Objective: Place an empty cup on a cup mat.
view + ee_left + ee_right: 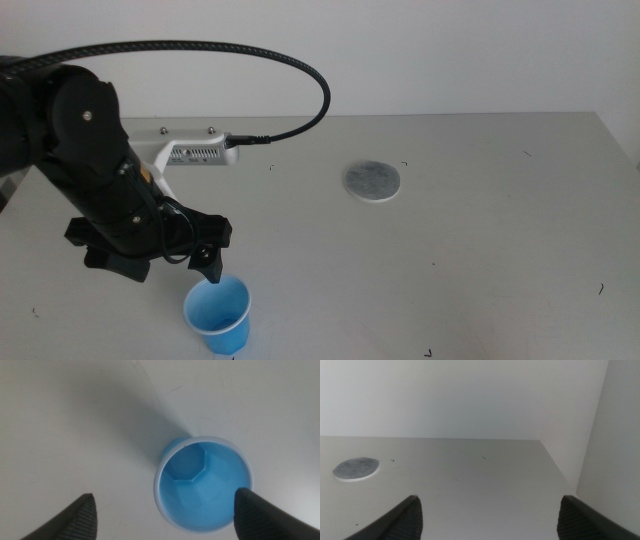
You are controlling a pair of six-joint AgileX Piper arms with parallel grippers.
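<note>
The blue paper cup (218, 315) stands upright and empty on the table near the front left. In the left wrist view I look down into the cup (200, 485). My left gripper (165, 265) hovers just above it and is open. One jaw is over the cup's rim and the other is beside the cup over bare table (165, 505). The grey speckled cup mat (373, 181) lies flat near the table's middle, well to the right of the cup. My right gripper (489, 510) is open and empty, out of the middle view, and faces the mat (356, 468) from afar.
The left arm's black cable (300, 70) arcs above the table behind the gripper. A white wall (600, 435) rises along the table's right edge. The grey tabletop (500, 250) lies bare between the cup and the mat.
</note>
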